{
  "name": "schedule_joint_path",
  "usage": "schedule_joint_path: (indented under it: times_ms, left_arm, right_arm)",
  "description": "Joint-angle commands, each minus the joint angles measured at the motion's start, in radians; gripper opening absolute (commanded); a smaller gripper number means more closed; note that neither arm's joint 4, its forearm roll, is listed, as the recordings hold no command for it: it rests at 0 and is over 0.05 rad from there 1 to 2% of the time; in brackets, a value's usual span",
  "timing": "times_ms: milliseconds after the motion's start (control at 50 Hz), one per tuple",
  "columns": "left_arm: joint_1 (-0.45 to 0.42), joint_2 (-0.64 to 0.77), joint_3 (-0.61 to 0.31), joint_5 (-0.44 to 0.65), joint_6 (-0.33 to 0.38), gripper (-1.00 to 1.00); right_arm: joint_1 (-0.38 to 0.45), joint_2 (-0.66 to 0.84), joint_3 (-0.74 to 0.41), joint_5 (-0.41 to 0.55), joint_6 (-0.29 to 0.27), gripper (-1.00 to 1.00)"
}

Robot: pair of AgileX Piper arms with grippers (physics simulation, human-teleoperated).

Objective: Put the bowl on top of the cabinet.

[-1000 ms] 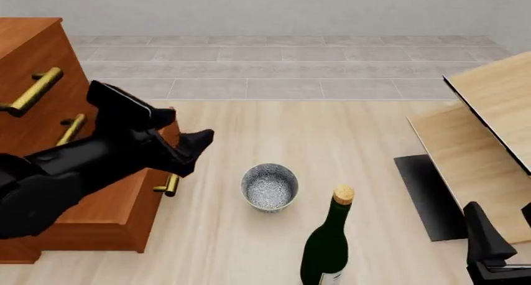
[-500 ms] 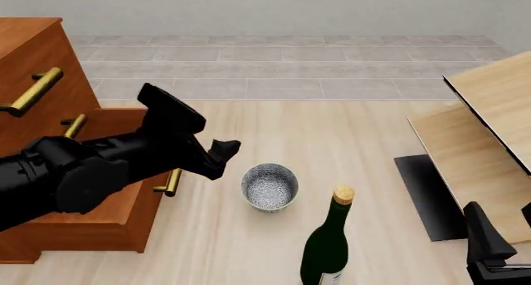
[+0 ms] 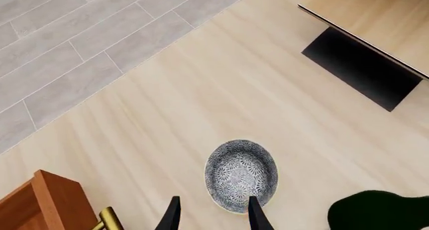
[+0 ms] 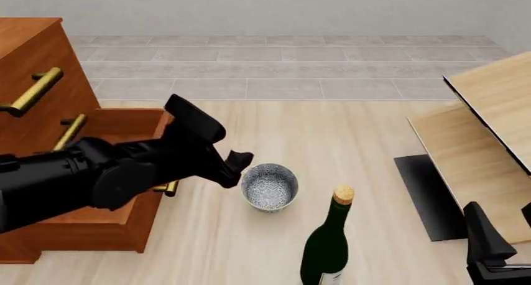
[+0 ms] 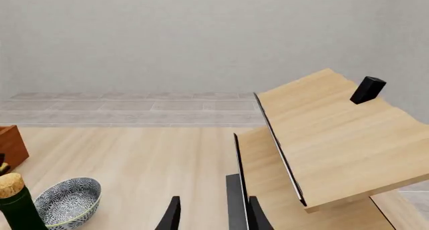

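The bowl (image 4: 269, 186), small and speckled grey-white, stands upright on the pale table beside the cabinet (image 4: 33, 48), a large reddish-brown chest at the left. My left gripper (image 4: 238, 163) hangs open just left of the bowl's rim. In the left wrist view the bowl (image 3: 240, 175) lies just beyond the left gripper (image 3: 213, 216), one fingertip overlapping its near rim; nothing is held. My right gripper (image 4: 488, 247) sits low at the front right, open and empty, far from the bowl. The right wrist view shows the right gripper (image 5: 213, 215) and the bowl (image 5: 67, 202).
A dark green corked bottle (image 4: 330, 244) stands close in front of the bowl, to its right. A cabinet drawer (image 4: 124, 124) is pulled out, with brass handles (image 4: 33, 91). Pale wood panels (image 4: 489, 129) and a black mat (image 4: 427, 195) fill the right side.
My left arm has swung right and down from in front of the cabinet until its fingertips are at the bowl's left rim. The bowl, bottle and right arm have not moved.
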Motion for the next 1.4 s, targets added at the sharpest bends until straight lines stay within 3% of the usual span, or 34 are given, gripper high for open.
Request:
schedule_joint_path:
  times_ms: [20,500,540,1400]
  left_arm:
    - [-0.008,0.043,-0.007,-0.017,0.002,1.0]
    - [0.005,0.171,-0.036,-0.079,-0.031,1.0]
    - [0.006,0.181,-0.025,-0.104,0.0,1.0]
    - [0.034,0.345,-0.072,-0.19,0.005,1.0]
  right_arm:
    - [0.0,0.0,0.0,0.0,0.0,1.0]
    - [0.0,0.0,0.0,0.0,0.0,1.0]
    - [0.0,0.0,0.0,0.0,0.0,1.0]
    - [0.0,0.0,0.0,0.0,0.0,1.0]
